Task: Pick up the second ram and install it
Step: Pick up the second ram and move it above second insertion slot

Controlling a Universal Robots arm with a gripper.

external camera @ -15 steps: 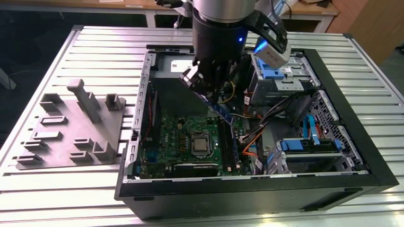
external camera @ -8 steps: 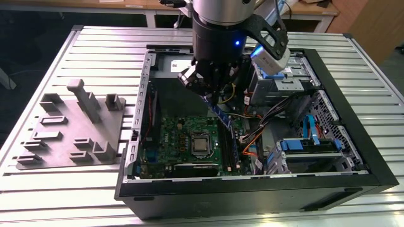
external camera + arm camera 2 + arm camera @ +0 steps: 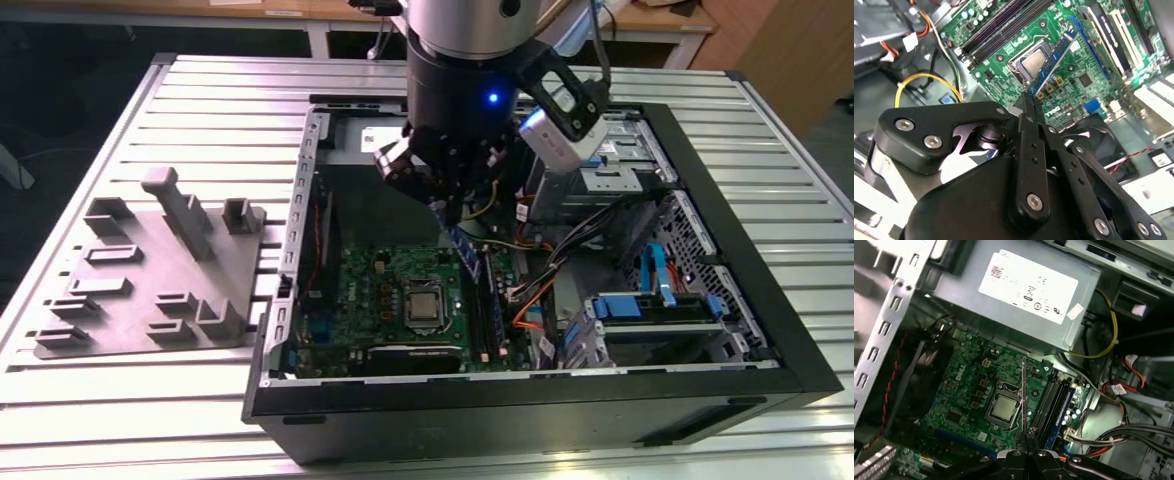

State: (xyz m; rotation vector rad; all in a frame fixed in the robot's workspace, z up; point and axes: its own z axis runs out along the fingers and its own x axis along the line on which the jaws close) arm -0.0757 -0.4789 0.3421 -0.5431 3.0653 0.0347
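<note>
The second ram (image 3: 1056, 55) is a thin blue board, and my gripper (image 3: 1030, 107) is shut on one end of it. In the exterior view the gripper (image 3: 451, 212) hangs inside the open computer case, with the ram (image 3: 467, 252) pointing down toward the green motherboard (image 3: 380, 285), held above it. In the first wrist view the ram (image 3: 1024, 395) shows edge-on as a thin line rising from the gripper (image 3: 1025, 442). It sits over the processor socket (image 3: 1003, 409), just beside the dark memory slots (image 3: 1051, 400). Those slots (image 3: 999, 25) run at a slight angle to the held board.
The black case wall (image 3: 534, 405) rings the motherboard. Bundled cables (image 3: 587, 240) and a blue-tabbed drive cage (image 3: 654, 305) crowd the exterior view's right. A grey fixture plate (image 3: 147, 275) lies on the slatted table outside the case.
</note>
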